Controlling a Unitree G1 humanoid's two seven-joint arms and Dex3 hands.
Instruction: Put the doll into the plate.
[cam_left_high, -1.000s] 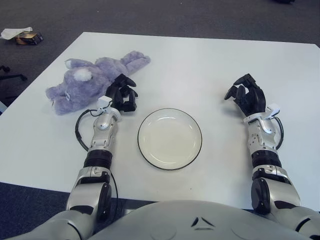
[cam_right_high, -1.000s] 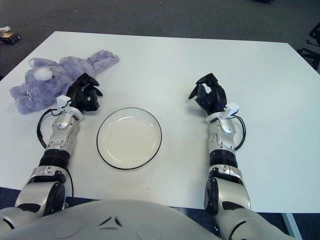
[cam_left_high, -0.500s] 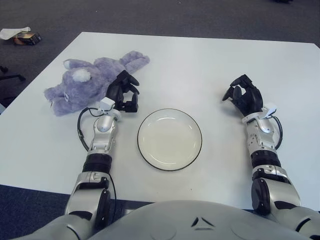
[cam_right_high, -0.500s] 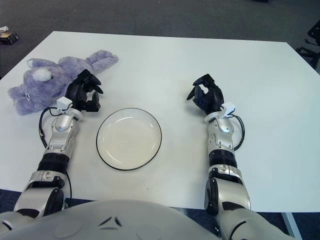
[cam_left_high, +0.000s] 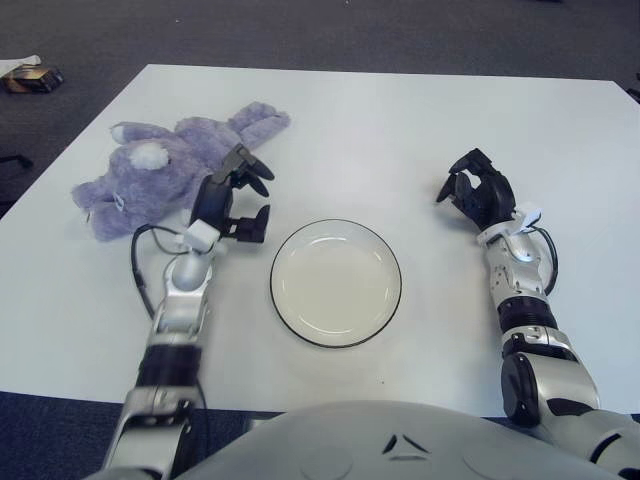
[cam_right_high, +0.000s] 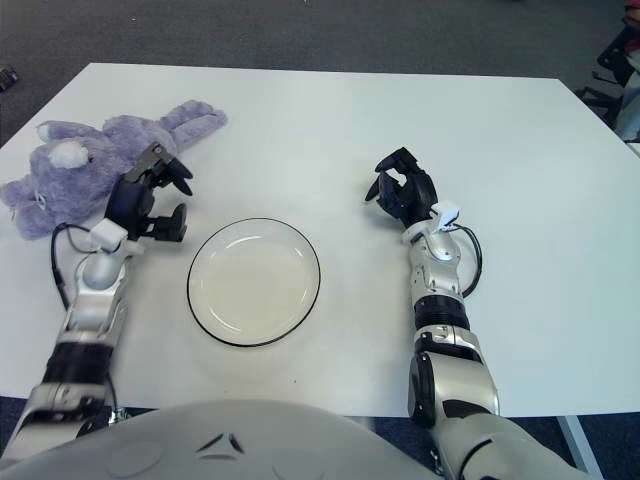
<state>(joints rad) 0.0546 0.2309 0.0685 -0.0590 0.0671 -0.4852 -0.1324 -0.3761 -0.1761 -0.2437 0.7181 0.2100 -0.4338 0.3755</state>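
Note:
A purple plush doll lies on its side at the back left of the white table. My left hand hovers just right of the doll's body, raised off the table, fingers curled and holding nothing. An empty white plate with a dark rim sits at the table's middle front, to the right of that hand. My right hand shows to the right of the plate, fingers loosely curled around nothing.
The table's near edge runs just ahead of my torso. Dark carpet surrounds the table. A small object lies on the floor at far left.
My left hand has lifted and tilted toward the doll, fingers still curled. The whole view has shifted slightly; my right hand has barely moved.

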